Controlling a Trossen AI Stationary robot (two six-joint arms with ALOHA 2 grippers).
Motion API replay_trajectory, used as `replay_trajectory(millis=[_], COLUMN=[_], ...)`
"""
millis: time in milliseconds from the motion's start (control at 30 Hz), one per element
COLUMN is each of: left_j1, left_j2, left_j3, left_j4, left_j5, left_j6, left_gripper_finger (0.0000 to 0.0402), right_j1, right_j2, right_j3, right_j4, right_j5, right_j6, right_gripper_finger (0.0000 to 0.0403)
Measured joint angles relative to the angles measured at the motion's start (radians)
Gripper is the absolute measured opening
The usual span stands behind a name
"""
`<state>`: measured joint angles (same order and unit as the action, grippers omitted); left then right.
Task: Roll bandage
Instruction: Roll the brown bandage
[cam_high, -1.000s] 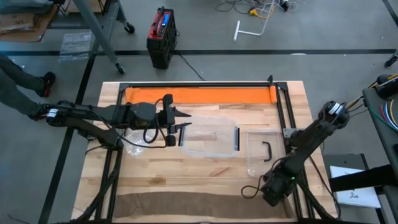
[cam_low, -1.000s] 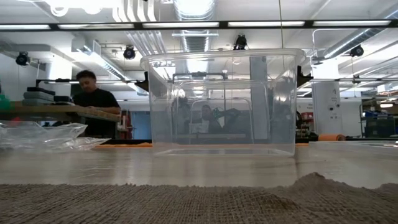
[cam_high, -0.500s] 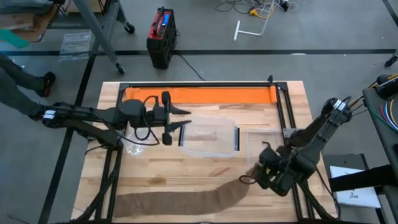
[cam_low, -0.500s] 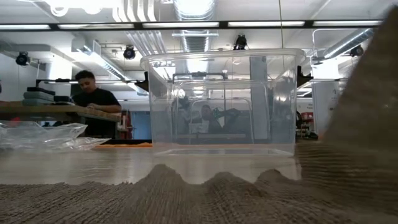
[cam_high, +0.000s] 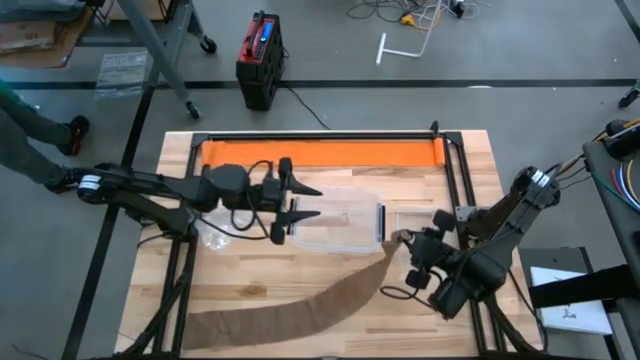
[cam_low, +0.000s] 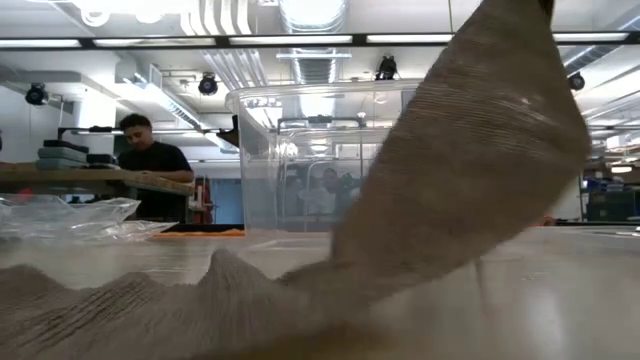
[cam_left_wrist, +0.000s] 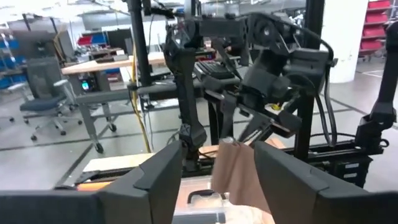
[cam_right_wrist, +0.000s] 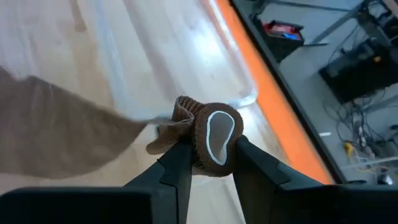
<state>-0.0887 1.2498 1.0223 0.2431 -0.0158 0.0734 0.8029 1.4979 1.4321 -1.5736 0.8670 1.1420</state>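
Bandage (cam_high: 300, 305) of brown, ribbed, stretchy cloth runs across the near part of the wooden table (cam_high: 470, 160). One long stretch lies flat along the near edge on the left side, then the strip curves and lifts off the wood toward the right gripper (cam_high: 412, 247). In the low view (cam_low: 480, 150) the raised part climbs as a wide, taut band in front of the clear plastic box (cam_low: 290, 170), and the flat part shows wrinkles and small humps. The lifted end is folded into a short, thick bunch (cam_right_wrist: 211, 140) with a pale oval line showing at its face; a loose fold sticks out beside it.

The right gripper (cam_right_wrist: 210, 163) has its two fingers pressed against opposite sides of that bunch, holding it above the table, just beside the clear plastic box (cam_high: 335, 220) and its separate lid (cam_high: 425, 240).

The left gripper (cam_high: 300, 205) hovers over the left edge of the box with its fingers spread apart and nothing between them. In the left wrist view (cam_left_wrist: 217, 180) the raised strip (cam_left_wrist: 239, 171) hangs beyond those fingers, apart from them.

An orange band (cam_high: 320, 152) lies along the far side of the table, and crumpled clear plastic (cam_high: 215, 238) sits under the left arm. A person (cam_low: 150, 165) stands in the room behind.
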Motion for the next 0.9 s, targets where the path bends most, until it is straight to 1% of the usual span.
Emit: replay_trajectory(millis=[100,200,333,467,500,600,733,900], left_j1=[-0.005,-0.023,-0.044,-0.041,-0.039,-0.038,-0.042,-0.041], left_j2=[0.068,0.142,0.270,0.417,0.454,0.551,0.660,0.778], left_j3=[0.037,0.077,0.166,0.292,0.326,0.419,0.533,0.658], left_j4=[-0.002,-0.006,-0.005,-0.033,-0.051,-0.113,-0.115,-0.135], left_j5=[0.001,0.001,0.003,0.014,0.032,0.052,0.073,0.087], left_j6=[-0.036,-0.046,-0.078,-0.264,-0.287,-0.291,-0.296,-0.331], left_gripper_finger=[0.0204,0.0207,0.0213,0.0219,0.0220,0.0218,0.0216,0.0222], right_j1=[-0.033,-0.085,-0.164,-0.235,-0.249,-0.286,-0.302,-0.302], right_j2=[-0.031,-0.082,-0.136,-0.177,-0.182,-0.188,-0.186,-0.180], right_j3=[-0.011,-0.011,-0.012,-0.012,-0.012,-0.012,-0.012,-0.012], right_j4=[0.002,0.002,0.001,0.000,0.001,0.003,0.007,0.009], right_j5=[-0.042,-0.141,-0.263,-0.359,-0.382,-0.457,-0.525,-0.563], right_j6=[-0.005,0.004,0.016,-0.081,-0.103,-0.152,-0.202,-0.212], right_gripper_finger=[0.0096,0.0096,0.0096,0.0096,0.0096,0.0096,0.0096,0.0096])
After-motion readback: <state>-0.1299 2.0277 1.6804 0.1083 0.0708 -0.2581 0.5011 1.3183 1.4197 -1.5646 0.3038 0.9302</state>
